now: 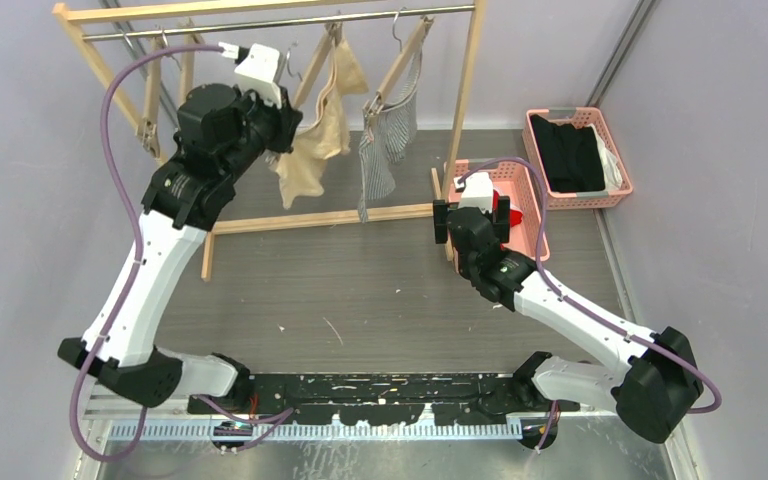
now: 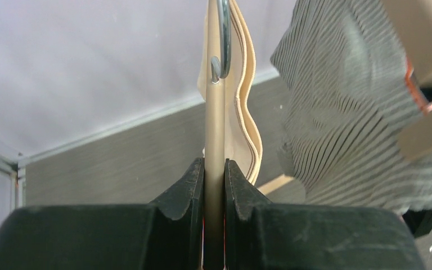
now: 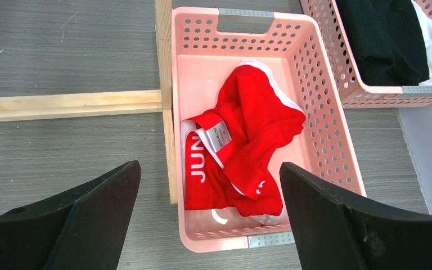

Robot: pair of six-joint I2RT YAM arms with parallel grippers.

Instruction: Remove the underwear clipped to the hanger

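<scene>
The beige underwear (image 1: 312, 150) hangs clipped to a wooden hanger (image 1: 318, 68) lifted off the rack. The grey-and-white striped underwear (image 1: 385, 140) hangs on the hanger to its right. My left gripper (image 1: 282, 100) is raised to the beige one's hanger. In the left wrist view it (image 2: 214, 163) is shut on the thin edge of that hanger (image 2: 214, 112), with the beige underwear (image 2: 246, 112) just behind and the striped underwear (image 2: 343, 112) to the right. The red underwear (image 3: 242, 152) lies crumpled in a pink basket (image 3: 326, 140). My right gripper (image 3: 209, 169) hangs open and empty above it.
The wooden rack (image 1: 260, 12) has a base bar (image 1: 320, 218) across the table and an upright (image 1: 465, 100) beside the basket. An empty hanger (image 1: 150, 110) hangs at the left. A second pink basket (image 1: 535, 160) at the back right holds black clothes (image 1: 572, 155).
</scene>
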